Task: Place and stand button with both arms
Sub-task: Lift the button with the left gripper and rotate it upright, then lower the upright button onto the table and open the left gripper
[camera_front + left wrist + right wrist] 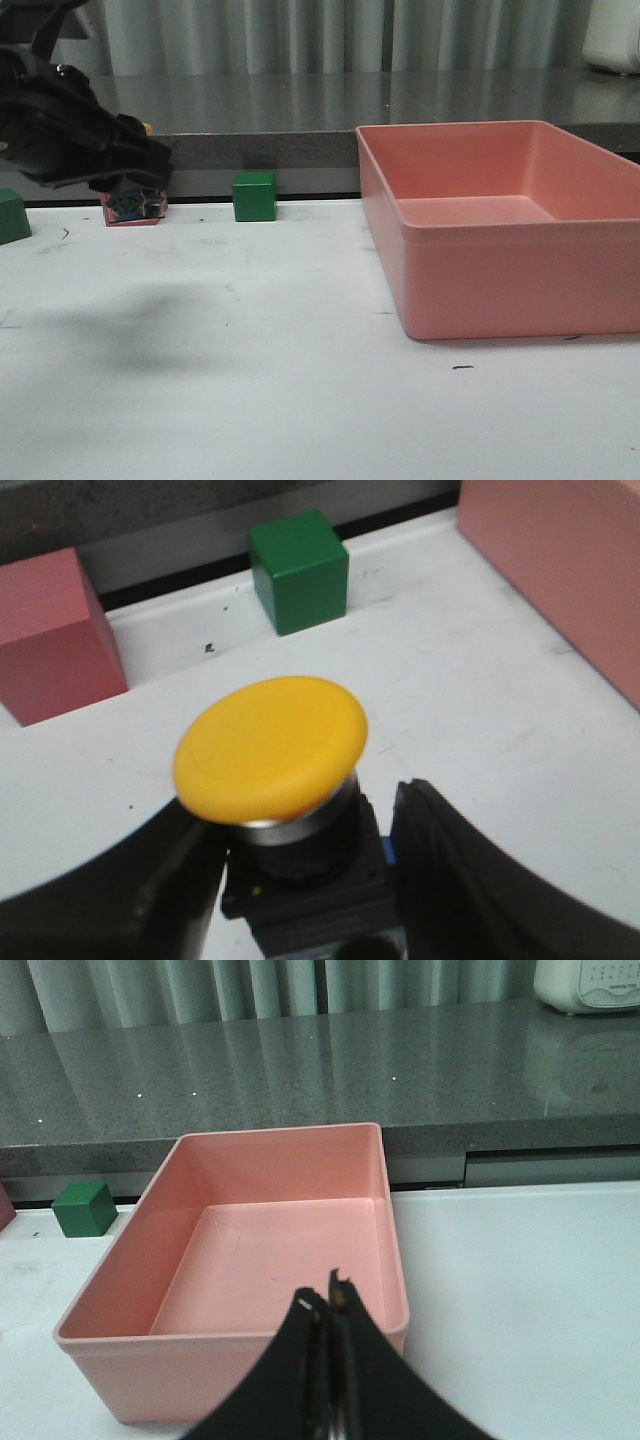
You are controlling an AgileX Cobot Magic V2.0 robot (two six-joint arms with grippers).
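The button (270, 748) has a yellow mushroom cap, a silver collar and a black blocky body with a bluish base. It sits between the fingers of my left gripper (300, 815), which is shut on its body, cap pointing up. In the front view the left arm and gripper (138, 185) hang at the far left back of the table. The button's bluish base (132, 205) shows just under them, in front of a pink cube. My right gripper (328, 1300) is shut and empty, over the near rim of the pink bin. It is out of the front view.
A large pink bin (480, 290) fills the right of the table; it also shows in the right wrist view (130, 1290). A green cube (254, 195) stands at the back edge, another green cube (12, 215) at the far left. A pink cube (50, 630) lies behind the button.
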